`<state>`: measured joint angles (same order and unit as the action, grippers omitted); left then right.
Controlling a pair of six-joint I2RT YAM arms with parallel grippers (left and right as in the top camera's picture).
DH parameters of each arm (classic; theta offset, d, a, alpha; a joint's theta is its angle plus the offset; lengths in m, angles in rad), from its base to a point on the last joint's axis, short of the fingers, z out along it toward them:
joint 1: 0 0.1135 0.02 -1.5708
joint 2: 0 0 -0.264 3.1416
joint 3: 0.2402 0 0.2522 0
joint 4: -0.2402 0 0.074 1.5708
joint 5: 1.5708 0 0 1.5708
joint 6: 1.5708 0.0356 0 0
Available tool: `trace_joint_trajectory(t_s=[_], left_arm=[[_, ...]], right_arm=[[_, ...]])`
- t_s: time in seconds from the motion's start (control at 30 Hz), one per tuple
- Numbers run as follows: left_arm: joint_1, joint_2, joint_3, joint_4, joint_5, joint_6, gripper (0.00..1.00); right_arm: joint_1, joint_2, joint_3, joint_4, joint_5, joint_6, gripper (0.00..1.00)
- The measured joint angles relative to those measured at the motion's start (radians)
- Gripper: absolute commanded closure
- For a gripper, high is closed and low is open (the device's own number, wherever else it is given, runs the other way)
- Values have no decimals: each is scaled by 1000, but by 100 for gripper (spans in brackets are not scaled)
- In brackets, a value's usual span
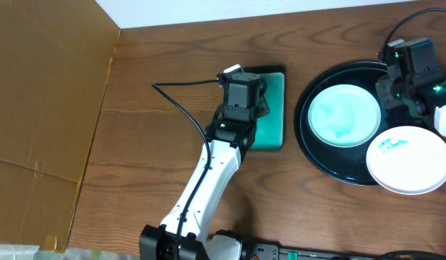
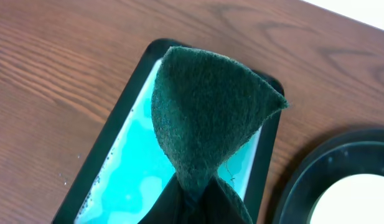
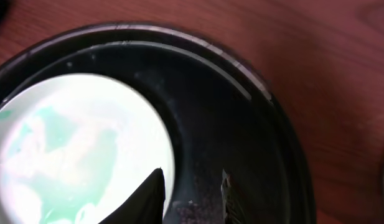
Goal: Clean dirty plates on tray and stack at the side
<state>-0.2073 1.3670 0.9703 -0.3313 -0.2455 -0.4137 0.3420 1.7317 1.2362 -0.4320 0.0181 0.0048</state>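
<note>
Green scouring pad (image 2: 210, 112) pinched in left tool (image 2: 195, 193); right tool (image 3: 192, 186) slightly apart over black tray (image 3: 254, 143).

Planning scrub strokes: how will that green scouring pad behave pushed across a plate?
Likely floppy: the scouring pad folds into a cone where the left gripper pinches it. Thin, so probably light; coarse fibres should drag, not slide.

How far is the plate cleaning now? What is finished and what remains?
Done: nothing clearly; no clean stack shows. In hand: the left gripper holds the green pad above the sponge tray. Left: the white plate on the black tray and the other white plate both show teal smears.
</note>
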Motion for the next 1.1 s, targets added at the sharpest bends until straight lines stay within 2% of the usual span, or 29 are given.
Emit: trace_joint_trajectory(t_s=[0.17,0.37,0.57,0.63,0.7,0.8,0.87,0.93,1.1], left_arm=[[0,0,0,-3,16,0,93],[0,0,0,-3,25,0,93],[0,0,0,-3,30,0,93],[0,0,0,-3,30,0,93],[0,0,0,-3,30,0,93],[0,0,0,-3,30,0,93],[0,0,0,-3,30,0,93],[0,0,0,-3,30,0,93],[0,0,0,-3,30,0,93]], right_arm=[[-2,65,0,-28,-47,48,69],[-1,177,0,-40,-140,71,72],[-1,206,0,-42,-147,78,69],[0,211,0,-42,-129,80,76],[0,221,0,-40,-116,85,77],[0,240,0,-40,-111,90,87],[0,250,1,-36,-119,93,87],[3,251,2,-34,-115,94,99],[1,251,10,-19,-117,119,99]])
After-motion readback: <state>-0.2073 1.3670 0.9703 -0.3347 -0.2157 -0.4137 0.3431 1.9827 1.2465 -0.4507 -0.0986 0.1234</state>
